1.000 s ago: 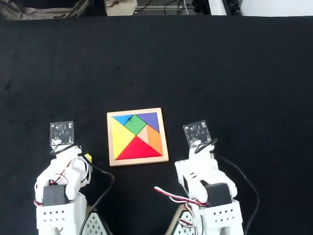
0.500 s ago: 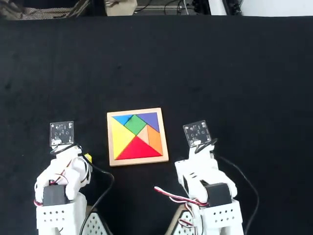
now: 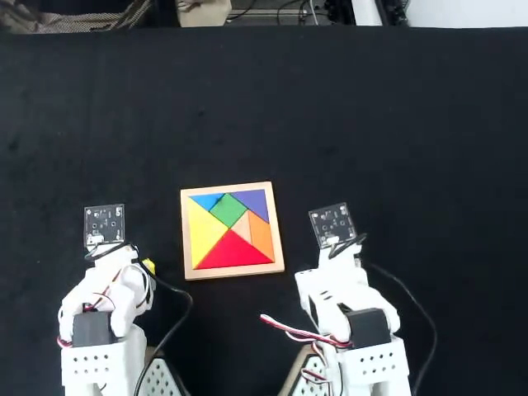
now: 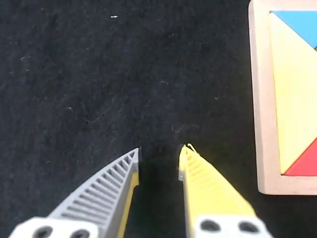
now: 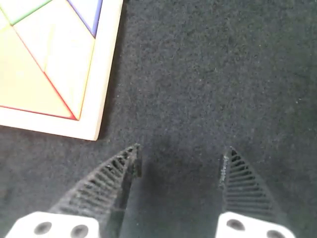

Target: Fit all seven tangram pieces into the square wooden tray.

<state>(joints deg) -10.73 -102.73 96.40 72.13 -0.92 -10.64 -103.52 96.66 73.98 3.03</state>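
The square wooden tray (image 3: 186,239) lies on the black table between the two arms. All seven pieces sit flat inside it: blue (image 3: 205,200), purple (image 3: 254,200), green (image 3: 228,210), yellow (image 3: 200,233), red (image 3: 233,251), orange (image 3: 262,234) and a pale triangle (image 3: 242,230). My left gripper (image 4: 160,150) hovers over bare cloth beside the tray's rim (image 4: 260,99), slightly open and holding nothing. My right gripper (image 5: 181,150) stands open wider near the tray's corner (image 5: 94,130), also with nothing in it. Both arms, left (image 3: 107,301) and right (image 3: 342,301), are drawn back at the near edge.
Black cloth covers the whole table (image 3: 371,124). Square marker plates (image 3: 105,224) stand on the left arm and the right arm (image 3: 332,223). Cables (image 3: 285,330) run by the arm bases. Boxes and wires lie beyond the far edge (image 3: 206,10).
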